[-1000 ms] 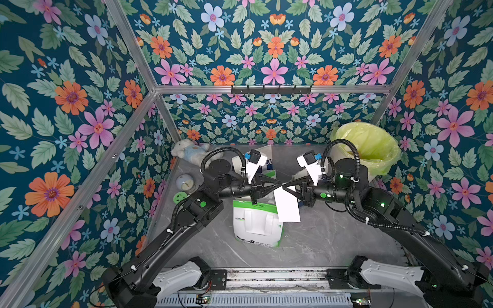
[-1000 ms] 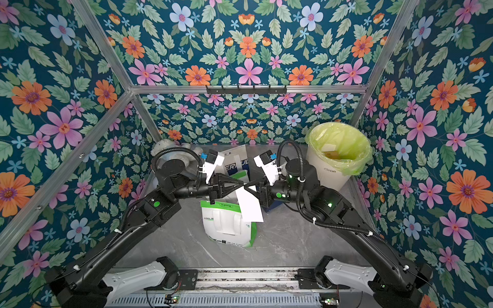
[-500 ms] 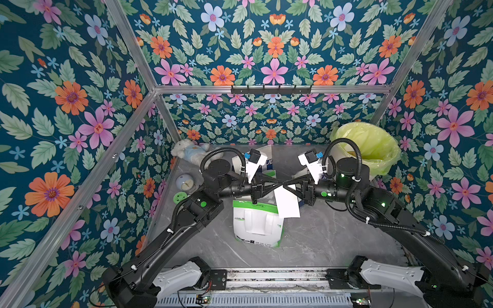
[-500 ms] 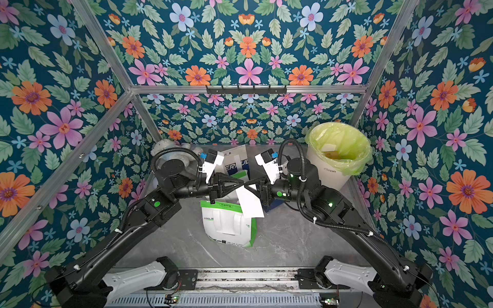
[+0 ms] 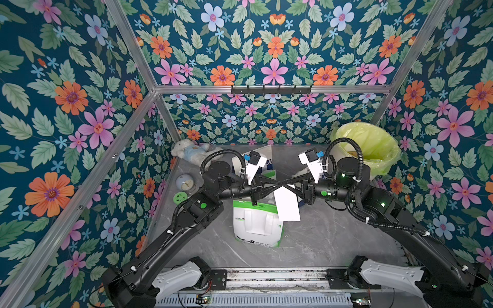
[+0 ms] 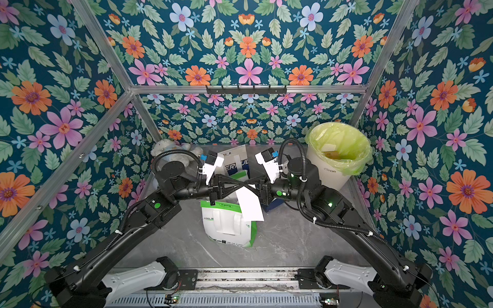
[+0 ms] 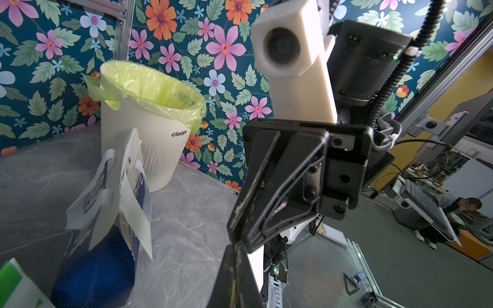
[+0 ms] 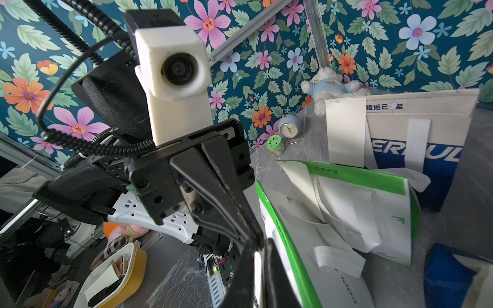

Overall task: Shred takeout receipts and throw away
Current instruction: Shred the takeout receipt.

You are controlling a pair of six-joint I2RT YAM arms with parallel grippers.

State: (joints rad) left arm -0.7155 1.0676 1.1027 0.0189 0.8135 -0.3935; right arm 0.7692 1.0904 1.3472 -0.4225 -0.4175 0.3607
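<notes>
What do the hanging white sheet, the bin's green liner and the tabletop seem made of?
The white sheet: probably thin matte paper; it hangs limp from its top edge.
The green liner: thin plastic film; translucent, wrinkled, folded over the rim.
The tabletop: smooth grey marble look with pale veins; stone or printed laminate, cannot tell.

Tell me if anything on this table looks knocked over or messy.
The green-and-white bag stands upright on the table, with its white strap handles flopped down from its top edge. The plush bear lies toppled in the back corner. The receipt hangs slightly askew from the left pincer and right pincer.
</notes>
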